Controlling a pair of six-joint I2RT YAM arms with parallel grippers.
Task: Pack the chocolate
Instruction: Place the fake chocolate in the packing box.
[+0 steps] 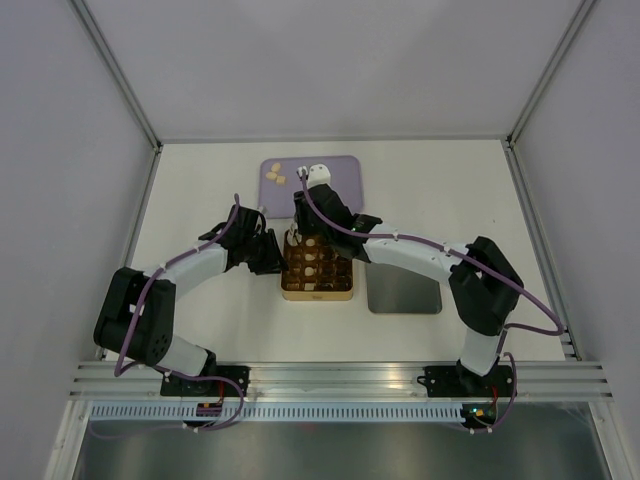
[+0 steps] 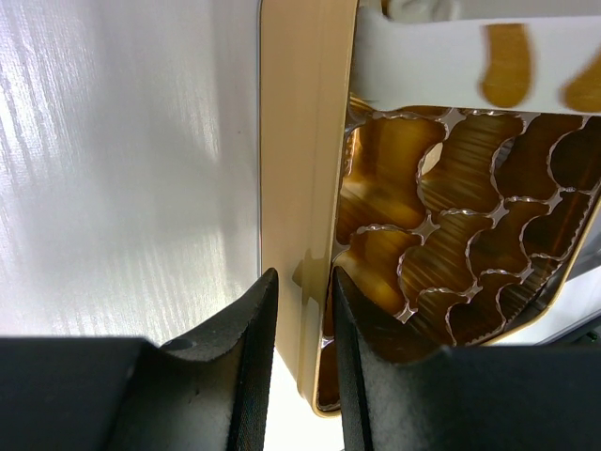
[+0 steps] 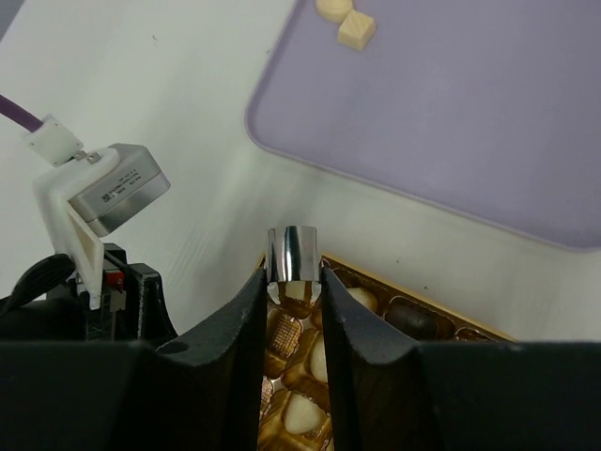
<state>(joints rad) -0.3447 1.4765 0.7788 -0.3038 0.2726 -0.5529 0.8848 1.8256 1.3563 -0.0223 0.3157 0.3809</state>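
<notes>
- Two risks stand out. The first is that the metal tweezers (image 3: 293,256) could twist or slip, because the right gripper (image 3: 293,287) pinches only their shiny bent end. If that pinch loosens, I judge they would drop into the gold tin (image 1: 318,292), onto the chocolate pieces (image 3: 310,362) already seated there.
- The second is that the tin could skid or tip if the tweezers press down on a cup. Only the left gripper (image 2: 302,287) steadies it, and it does so by one thin side wall.
- Some pale cubes (image 3: 355,28) lie on the purple tray (image 3: 470,113), well apart from the tin. A cube that is poorly nipped could fall on the table (image 1: 200,200) short of its cup.
- Left gripper: nearly closed and clenched on the tin's wall. One finger is outside and one inside, beside fluted cups that look empty in the left wrist view.
- Right gripper: narrow, with a finger pressed on each side of the tweezers, grasping them. It hangs over the tin's far left corner. The tweezer tips are hidden, so I cannot tell whether they carry a piece.
- Most of the chocolate, pale and dark, sits in the tin's cups. The rest is on the tray.
</notes>
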